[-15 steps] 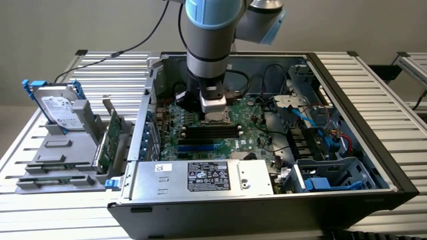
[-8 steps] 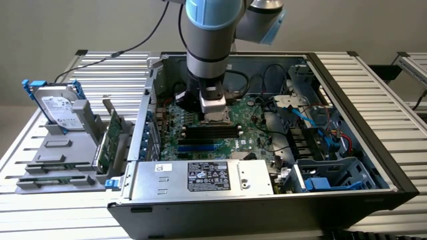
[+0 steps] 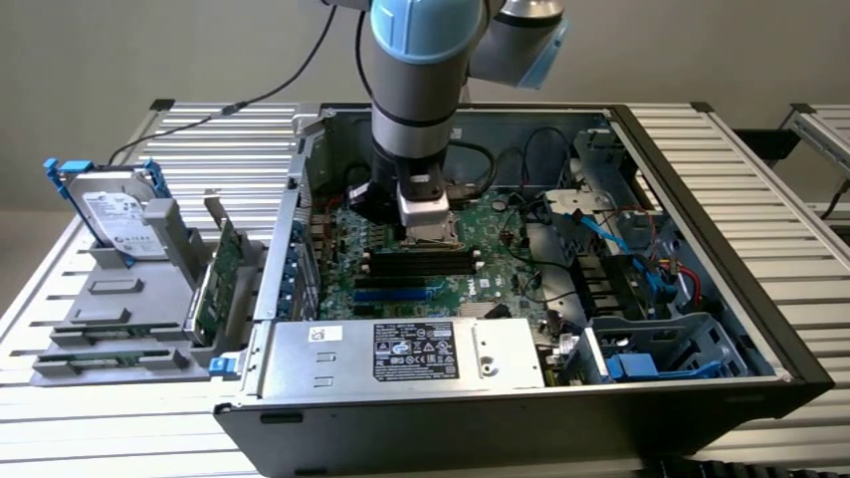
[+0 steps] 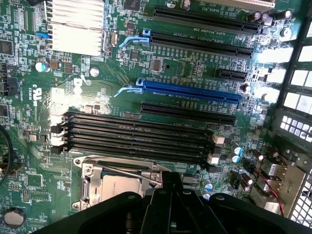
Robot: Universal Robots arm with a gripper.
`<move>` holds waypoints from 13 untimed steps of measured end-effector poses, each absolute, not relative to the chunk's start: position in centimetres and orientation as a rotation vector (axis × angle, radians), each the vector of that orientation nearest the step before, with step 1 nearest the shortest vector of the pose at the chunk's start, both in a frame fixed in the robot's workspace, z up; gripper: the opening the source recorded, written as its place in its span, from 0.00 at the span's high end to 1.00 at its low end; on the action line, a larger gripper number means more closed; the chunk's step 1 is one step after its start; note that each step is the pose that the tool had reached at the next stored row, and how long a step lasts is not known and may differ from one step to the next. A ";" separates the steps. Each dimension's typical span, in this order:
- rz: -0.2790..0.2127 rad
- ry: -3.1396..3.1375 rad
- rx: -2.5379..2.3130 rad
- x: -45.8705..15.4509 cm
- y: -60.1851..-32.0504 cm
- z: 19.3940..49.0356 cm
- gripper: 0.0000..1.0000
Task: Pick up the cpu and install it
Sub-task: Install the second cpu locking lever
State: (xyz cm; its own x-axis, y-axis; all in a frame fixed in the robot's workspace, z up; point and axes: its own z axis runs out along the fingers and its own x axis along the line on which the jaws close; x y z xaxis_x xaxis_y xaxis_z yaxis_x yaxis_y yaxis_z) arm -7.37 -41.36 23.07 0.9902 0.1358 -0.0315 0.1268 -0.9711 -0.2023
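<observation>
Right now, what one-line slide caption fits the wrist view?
Gripper poised over the motherboard's socket, where the cpu sits inside the metal frame beside four memory slots.

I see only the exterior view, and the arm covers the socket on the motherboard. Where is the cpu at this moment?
Observer: The wrist view shows the cpu lying flat inside the socket's metal frame, silver top up.
Operator: Is something lying over it?
Observer: Yes, a thin metal lever runs slantwise over the side of the frame that faces the memory slots. I cannot tell whether it is latched.
</observation>
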 end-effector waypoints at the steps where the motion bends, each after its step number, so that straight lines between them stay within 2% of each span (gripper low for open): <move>1: 0.067 -0.195 -2.932 -7.4 -41.3 23.0 0.89; 13: 0.066 -0.195 -2.926 -7.4 -41.1 22.4 0.89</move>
